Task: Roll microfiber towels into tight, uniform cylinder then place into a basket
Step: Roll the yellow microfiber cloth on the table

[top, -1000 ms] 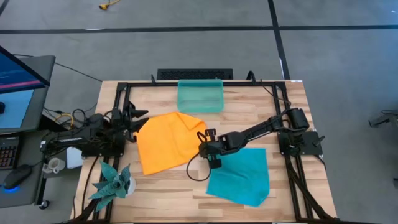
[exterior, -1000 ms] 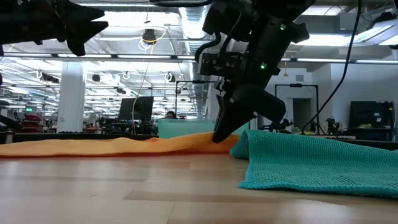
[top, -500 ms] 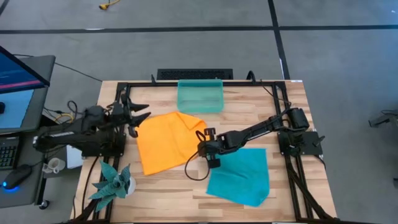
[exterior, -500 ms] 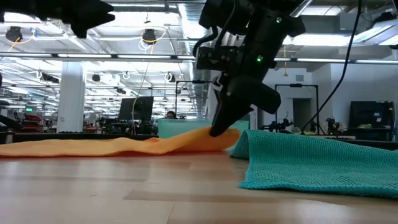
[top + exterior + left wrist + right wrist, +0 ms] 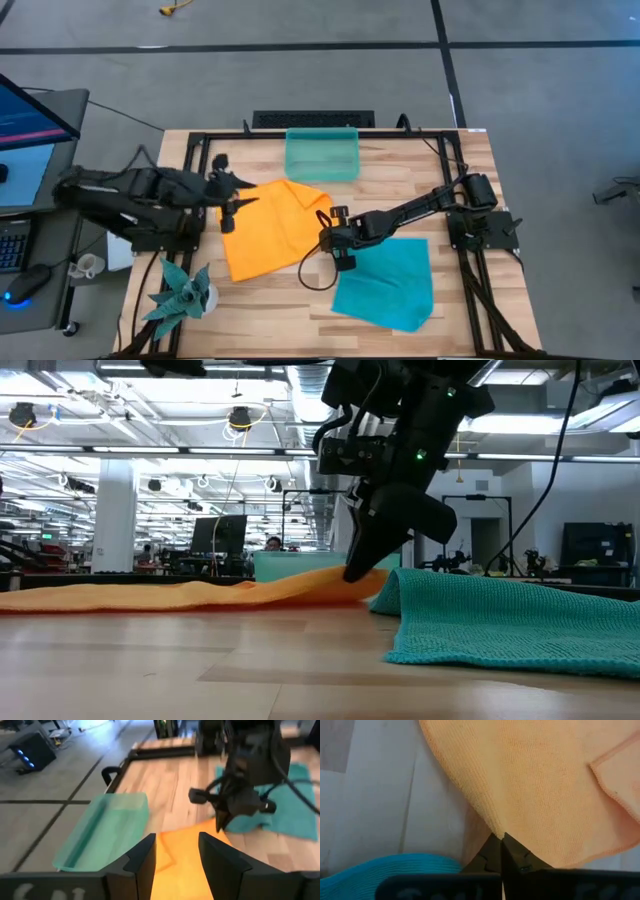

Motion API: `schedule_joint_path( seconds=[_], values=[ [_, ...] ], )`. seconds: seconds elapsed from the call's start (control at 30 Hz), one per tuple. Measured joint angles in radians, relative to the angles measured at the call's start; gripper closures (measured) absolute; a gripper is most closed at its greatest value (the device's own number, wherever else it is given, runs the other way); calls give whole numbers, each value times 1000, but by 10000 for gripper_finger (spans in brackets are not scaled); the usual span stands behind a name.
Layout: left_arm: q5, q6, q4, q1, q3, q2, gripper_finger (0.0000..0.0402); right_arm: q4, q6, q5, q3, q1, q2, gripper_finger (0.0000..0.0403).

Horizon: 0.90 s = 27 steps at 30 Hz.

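Your left tool (image 5: 233, 197), parted and empty, has swung in over the orange towel's (image 5: 270, 228) far edge on the worktop (image 5: 400, 170) while the right tool (image 5: 337, 243) stays pinched, seemingly on its corner, so rolling can start

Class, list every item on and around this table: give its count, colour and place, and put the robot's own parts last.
Orange microfiber towel: one, orange, table middle, spread flat.
Teal microfiber towel: one, teal-blue, near right part of table.
Basket: one, translucent sea-green, far edge, centre.
Plant: one, spiky teal, near left corner.
Frame: one, black metal, around the table edge.
Monitor: one, left of the table.
Left end effector: open, above the orange towel's left edge.
Right end effector: shut on the orange towel's right corner.
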Motion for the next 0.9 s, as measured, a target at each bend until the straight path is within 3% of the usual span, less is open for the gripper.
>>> schedule_joint_path(
  seconds=[0.23,0.5,0.67,0.9],
  values=[
    [-108,-105,-193,-201,131,211,292,-8,2,0,0,0,0,384],
    [-151,-443,-417,-379,138,366,310,-25,2,0,0,0,0,390],
    [-144,-627,-463,-495,138,472,315,-24,2,0,0,-9,0,381],
    [-142,-772,-458,-612,138,627,316,-24,2,0,0,-16,0,391]
  ],
)
